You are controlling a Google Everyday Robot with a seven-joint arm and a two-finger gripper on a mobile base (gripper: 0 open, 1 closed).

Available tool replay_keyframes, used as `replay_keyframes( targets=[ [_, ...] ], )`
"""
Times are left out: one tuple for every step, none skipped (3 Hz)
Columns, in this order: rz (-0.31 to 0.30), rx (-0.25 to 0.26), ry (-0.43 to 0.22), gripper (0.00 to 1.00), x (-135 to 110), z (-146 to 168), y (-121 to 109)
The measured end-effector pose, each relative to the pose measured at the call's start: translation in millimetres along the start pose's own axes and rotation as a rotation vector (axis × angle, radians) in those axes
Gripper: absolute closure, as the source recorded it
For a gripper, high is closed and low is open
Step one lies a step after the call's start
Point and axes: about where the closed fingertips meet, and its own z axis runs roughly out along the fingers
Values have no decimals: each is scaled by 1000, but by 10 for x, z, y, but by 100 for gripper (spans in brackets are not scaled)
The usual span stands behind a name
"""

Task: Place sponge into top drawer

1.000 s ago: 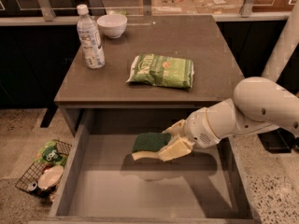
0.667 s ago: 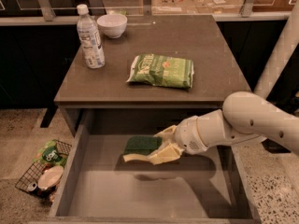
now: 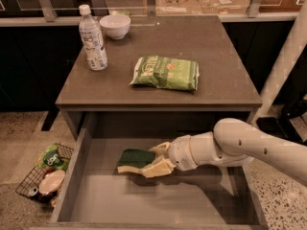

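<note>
The square grey-brown worktop [image 3: 216, 80] fills the upper middle of the frame. Below it the wide, shallow grey top drawer [image 3: 96, 205] stands pulled fully out across the lower half, its flat floor bare. The robot's smooth white arm [image 3: 249, 145] reaches in from the right edge over the open drawer. On the worktop lie a light-green crinkly snack bag [image 3: 165, 72] at centre, a clear plastic water bottle [image 3: 93, 38] towards the upper left, and a small white ceramic bowl [image 3: 115, 26] just beyond the bottle. The cream-coloured two-finger hand [image 3: 151, 160] sits over the middle of the drawer, its fingers pinching the small rectangular sponge [image 3: 133, 158] of pale yellow foam with a dark green scouring layer on top. The sponge lies roughly flat and well inside the drawer walls. Whether it touches the floor or hangs just above it I cannot tell. The step in hand looks like the placing itself, with the carry done and the release not yet made. The next move calls for lowering the sponge to the floor if it is not down, spreading the fingers to free it, then lifting the hand clear without dragging the sponge or knocking the drawer's front wall.
</note>
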Motion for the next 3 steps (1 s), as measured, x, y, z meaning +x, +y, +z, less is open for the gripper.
replay_keyframes(
  targets=[
    [48, 25, -2, 100, 276, 47, -1],
    [91, 53, 20, 100, 536, 42, 5],
    [89, 50, 20, 83, 531, 56, 14]
  ],
)
